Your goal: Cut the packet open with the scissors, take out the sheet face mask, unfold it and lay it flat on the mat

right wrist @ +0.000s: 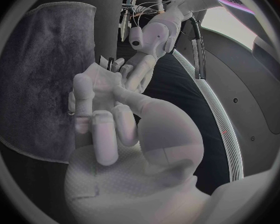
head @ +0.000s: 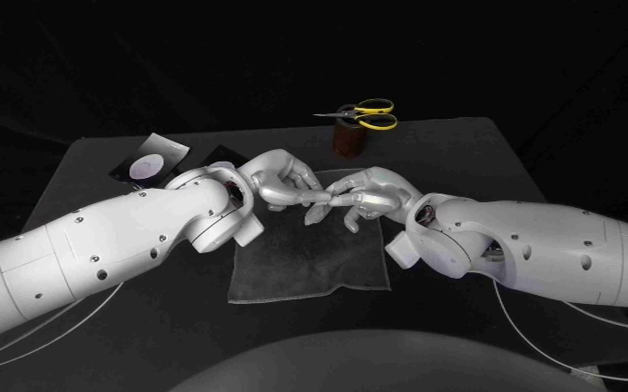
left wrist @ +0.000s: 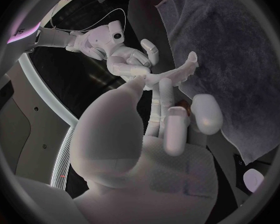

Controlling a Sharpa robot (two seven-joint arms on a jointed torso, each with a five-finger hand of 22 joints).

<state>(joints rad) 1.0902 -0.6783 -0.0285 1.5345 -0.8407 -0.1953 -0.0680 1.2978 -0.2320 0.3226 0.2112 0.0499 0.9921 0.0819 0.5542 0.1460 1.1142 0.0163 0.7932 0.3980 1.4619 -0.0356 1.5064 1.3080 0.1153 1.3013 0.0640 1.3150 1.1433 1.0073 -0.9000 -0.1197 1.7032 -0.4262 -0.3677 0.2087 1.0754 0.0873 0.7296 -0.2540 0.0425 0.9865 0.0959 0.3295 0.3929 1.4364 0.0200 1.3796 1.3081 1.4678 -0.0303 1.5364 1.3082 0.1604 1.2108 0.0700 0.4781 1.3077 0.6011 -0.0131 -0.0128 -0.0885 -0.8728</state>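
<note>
Above the far end of the grey mat [head: 308, 265] my left hand [head: 281, 183] and right hand [head: 373, 194] meet fingertip to fingertip. Between them they pinch a small pale folded strip, the sheet face mask [left wrist: 177, 73], held in the air over the mat [left wrist: 239, 59]. The left wrist view shows my right hand [left wrist: 130, 59] at the strip's near end, by my left thumb. The dark packet [head: 151, 167], with a pale round patch, lies at the table's back left, apart from both hands. The yellow-handled scissors [head: 364, 114] lie across the top of a brown holder [head: 348, 141] behind the mat.
A second dark flat piece [head: 225, 153] lies beside the packet, just behind my left wrist. The mat [right wrist: 34, 59] lies flat, its near half bare. The black table's back edge runs just behind the scissors holder.
</note>
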